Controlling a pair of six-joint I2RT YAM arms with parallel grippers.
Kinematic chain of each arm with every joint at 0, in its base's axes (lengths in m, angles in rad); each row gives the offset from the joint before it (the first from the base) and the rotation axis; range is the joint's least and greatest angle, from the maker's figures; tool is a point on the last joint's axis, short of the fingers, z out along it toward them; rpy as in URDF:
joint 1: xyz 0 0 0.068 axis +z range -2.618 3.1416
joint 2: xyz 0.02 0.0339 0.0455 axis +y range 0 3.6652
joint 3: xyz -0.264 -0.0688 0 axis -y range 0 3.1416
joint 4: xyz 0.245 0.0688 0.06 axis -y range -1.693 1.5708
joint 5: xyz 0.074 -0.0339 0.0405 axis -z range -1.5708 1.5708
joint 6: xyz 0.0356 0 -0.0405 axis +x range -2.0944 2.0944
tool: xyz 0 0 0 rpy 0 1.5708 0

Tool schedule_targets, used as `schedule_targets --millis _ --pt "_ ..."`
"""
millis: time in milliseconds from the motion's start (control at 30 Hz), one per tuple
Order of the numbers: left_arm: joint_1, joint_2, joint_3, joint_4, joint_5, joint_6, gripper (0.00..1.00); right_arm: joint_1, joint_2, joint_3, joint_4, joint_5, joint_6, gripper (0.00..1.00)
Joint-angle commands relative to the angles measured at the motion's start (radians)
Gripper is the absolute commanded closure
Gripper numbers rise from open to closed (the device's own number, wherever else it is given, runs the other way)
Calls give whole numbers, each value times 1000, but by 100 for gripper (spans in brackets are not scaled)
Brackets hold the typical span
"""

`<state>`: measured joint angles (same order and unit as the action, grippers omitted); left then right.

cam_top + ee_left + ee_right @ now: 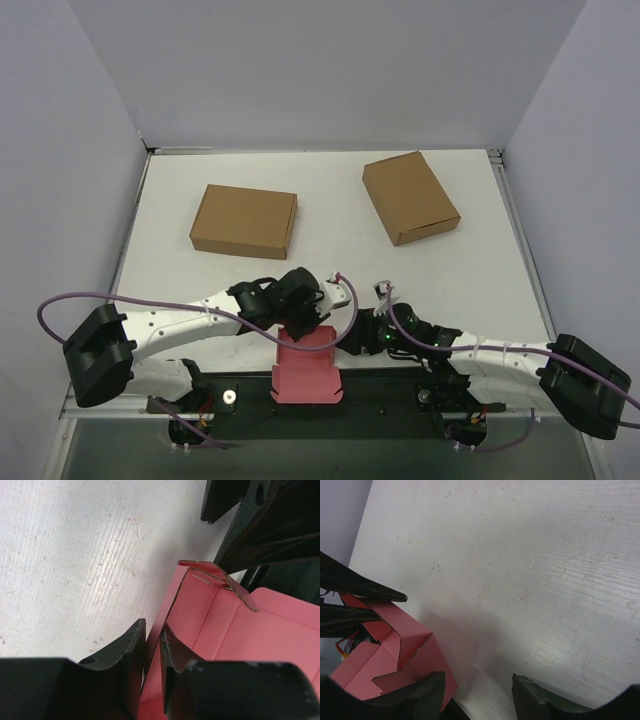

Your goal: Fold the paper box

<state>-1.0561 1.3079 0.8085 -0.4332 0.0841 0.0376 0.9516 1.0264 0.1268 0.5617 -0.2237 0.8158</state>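
Observation:
The pink paper box (pixel 306 368) lies at the table's near edge between the two arms, partly folded, with raised side walls. My left gripper (pixel 305 318) is over its far edge, part open around an upright side wall; in the left wrist view the gripper (pixel 152 640) has the thin wall of the pink box (pixel 260 640) between both fingers. My right gripper (pixel 352 338) sits just right of the box, open and empty. In the right wrist view the gripper (pixel 477 690) shows bare table between its fingers, and the box (pixel 395 645) touches its left finger.
Two closed brown cardboard boxes lie further back: one at centre left (pixel 244 220), one at centre right (pixel 410 196). White walls enclose the table on three sides. The black mounting rail (pixel 240 405) runs along the near edge under the box.

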Motion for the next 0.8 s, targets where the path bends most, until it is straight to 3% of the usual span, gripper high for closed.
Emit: schedule_targets --millis 0,233,467,633,767 --pt "-15 4 15 27 -29 -7 73 36 15 -6 139 20 51 44" --pt "-15 -1 12 31 15 -2 73 58 -5 -33 198 15 54 44" --pt "-15 -12 3 42 103 16 73 72 -58 -75 247 -23 25 57" --pt "-15 -56 -15 70 212 30 73 75 -133 -121 308 -74 29 60" --pt "-15 -87 -26 77 229 28 73 90 -228 -150 256 -78 33 63"
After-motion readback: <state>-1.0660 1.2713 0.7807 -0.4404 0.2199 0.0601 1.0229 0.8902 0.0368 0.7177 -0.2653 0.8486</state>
